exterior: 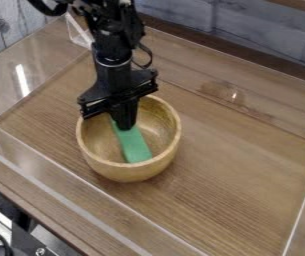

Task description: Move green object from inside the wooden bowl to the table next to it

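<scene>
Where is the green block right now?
In the camera view, the green block lies inside the wooden bowl, left of centre on the table, its far end right at the end effector.

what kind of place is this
Probably a robot test bench in a lab: a wood-grain table enclosed by clear acrylic walls, with a black robot arm reaching into a wooden bowl holding a green block.
</scene>
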Robot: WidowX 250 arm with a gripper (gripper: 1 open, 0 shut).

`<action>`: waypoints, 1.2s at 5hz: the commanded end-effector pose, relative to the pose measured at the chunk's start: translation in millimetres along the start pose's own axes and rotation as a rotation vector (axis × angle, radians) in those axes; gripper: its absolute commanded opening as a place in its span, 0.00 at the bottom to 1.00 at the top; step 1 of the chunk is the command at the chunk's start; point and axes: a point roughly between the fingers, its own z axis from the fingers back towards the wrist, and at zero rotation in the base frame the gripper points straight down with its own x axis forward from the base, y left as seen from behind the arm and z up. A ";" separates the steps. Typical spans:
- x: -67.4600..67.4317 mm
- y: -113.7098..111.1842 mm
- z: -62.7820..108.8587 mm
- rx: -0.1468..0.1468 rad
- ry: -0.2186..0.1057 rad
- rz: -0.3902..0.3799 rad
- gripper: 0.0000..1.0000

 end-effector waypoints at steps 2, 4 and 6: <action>-0.3 -12.6 48.6 -0.066 0.065 -0.064 0.00; -31.6 -29.8 94.0 -0.106 0.156 -0.091 0.00; -31.0 -14.9 108.1 -0.095 0.165 0.023 0.00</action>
